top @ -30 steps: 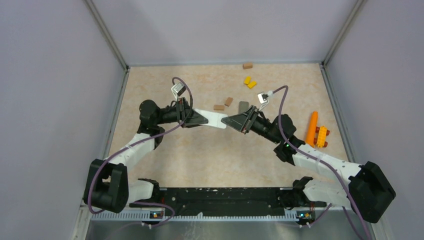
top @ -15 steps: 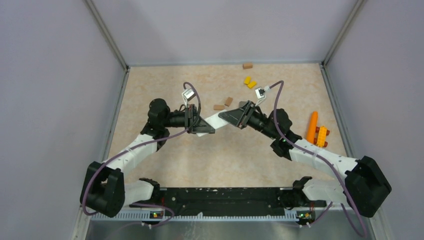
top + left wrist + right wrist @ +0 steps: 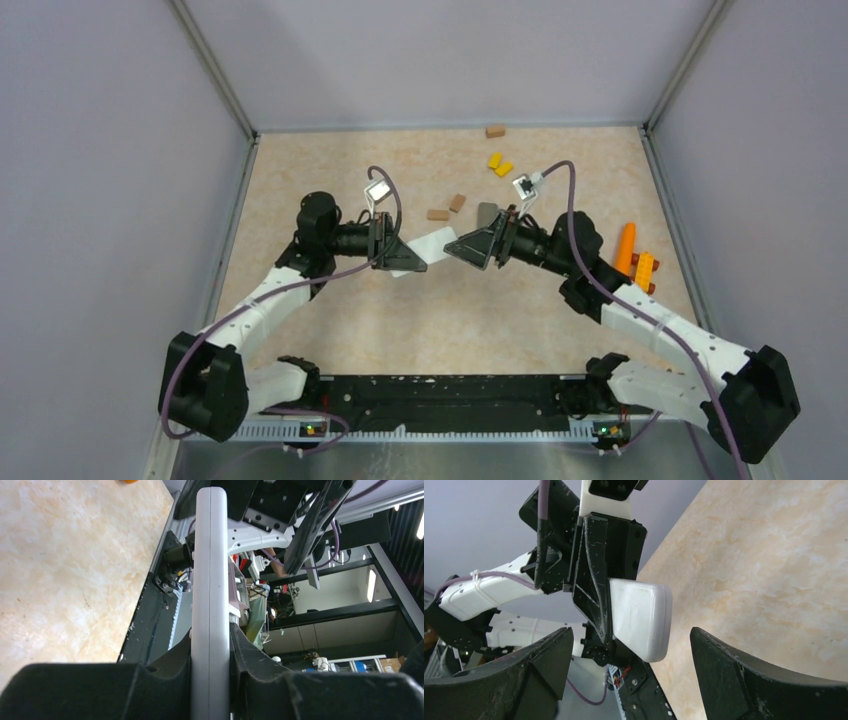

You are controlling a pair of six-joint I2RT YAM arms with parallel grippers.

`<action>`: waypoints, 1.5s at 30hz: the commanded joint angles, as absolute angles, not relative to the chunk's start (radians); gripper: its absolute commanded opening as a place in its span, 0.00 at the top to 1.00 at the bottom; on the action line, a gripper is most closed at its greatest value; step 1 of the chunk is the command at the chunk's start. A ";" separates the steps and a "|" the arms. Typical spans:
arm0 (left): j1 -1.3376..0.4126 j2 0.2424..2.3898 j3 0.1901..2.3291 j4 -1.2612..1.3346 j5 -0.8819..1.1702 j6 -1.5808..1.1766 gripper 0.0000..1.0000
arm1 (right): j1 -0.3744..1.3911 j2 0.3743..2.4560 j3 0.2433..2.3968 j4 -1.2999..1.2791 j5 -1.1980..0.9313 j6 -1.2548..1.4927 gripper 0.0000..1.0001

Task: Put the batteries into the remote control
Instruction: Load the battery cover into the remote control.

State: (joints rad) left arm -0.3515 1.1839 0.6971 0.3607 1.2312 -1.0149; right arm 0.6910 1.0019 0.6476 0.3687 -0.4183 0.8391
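The left gripper (image 3: 405, 258) was clamped on the remote control (image 3: 641, 615), its two fingers (image 3: 170, 667) pressed against the flat faces of the thin white body near one end. The remote was held in the air above the table (image 3: 330, 190), in the middle of the workspace between the two arms. Its long axis ran out from the left gripper toward the right gripper (image 3: 453, 246), so the rounded free end pointed straight at it. From the right wrist, that free end sat level with the gap between the right fingers (image 3: 544, 665), which stood wide apart and touched nothing; neither one met the remote. The right arm was therefore the free one and the nearer to the remote's open end. Any work on the remote would probably fall to it, coming in along that axis. The batteries could not be made out with confidence. A small grey piece (image 3: 487, 212) lay on the table just behind the right gripper, but what it was could not be told.
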 commanded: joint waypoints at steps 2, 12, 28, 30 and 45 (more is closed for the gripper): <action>-0.350 1.099 0.766 0.197 1.305 -0.813 1.00 | 0.637 1.021 0.794 0.230 -0.638 0.696 0.12; -0.351 1.036 0.799 0.057 1.371 -0.665 1.00 | 0.634 1.184 0.956 0.162 -0.873 0.596 0.47; -0.338 1.036 0.747 0.458 1.072 -1.101 0.25 | 0.634 1.110 0.777 0.511 -0.556 0.889 1.00; -0.335 1.037 0.739 0.469 1.046 -1.129 0.24 | 0.634 1.076 0.746 0.540 -0.487 0.915 1.00; -0.321 1.040 0.706 0.573 0.985 -1.222 0.59 | 0.632 1.075 0.711 0.610 -0.471 1.014 1.00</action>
State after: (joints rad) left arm -0.3279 1.0492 0.7124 0.4667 0.9810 -1.1809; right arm 0.6338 1.0702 0.7067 0.5446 -0.4747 0.9970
